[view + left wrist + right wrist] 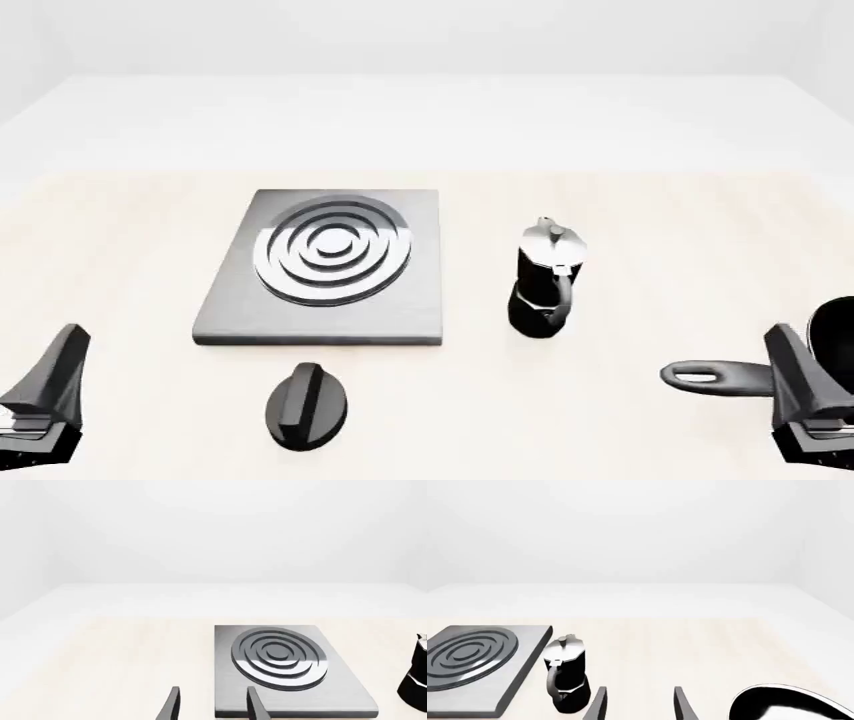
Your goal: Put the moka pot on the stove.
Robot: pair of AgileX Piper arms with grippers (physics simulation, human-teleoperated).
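Observation:
The moka pot (pixel 545 280) stands upright on the table, black with a silver lid, its handle turned toward the arms' side. Just left of it, with a small gap between, lies the stove (pixel 416 300), a flat grey slab with a ringed burner and nothing on it. My left gripper (pixel 54 378) hovers low at the near left, open and empty; the left wrist view shows its fingers (pixel 255 706) at the stove's (pixel 333 695) near edge. My right gripper (pixel 801 378) is open at the near right, with the moka pot (pixel 566 680) ahead of it beside the stove (pixel 520 675).
A black oval knob (pixel 307 405) lies on the table in front of the stove. A black long-handled pan (pixel 714 377) sits at the near right, next to the right gripper, its handle pointing left; its bowl (pixel 787 705) shows in the right wrist view.

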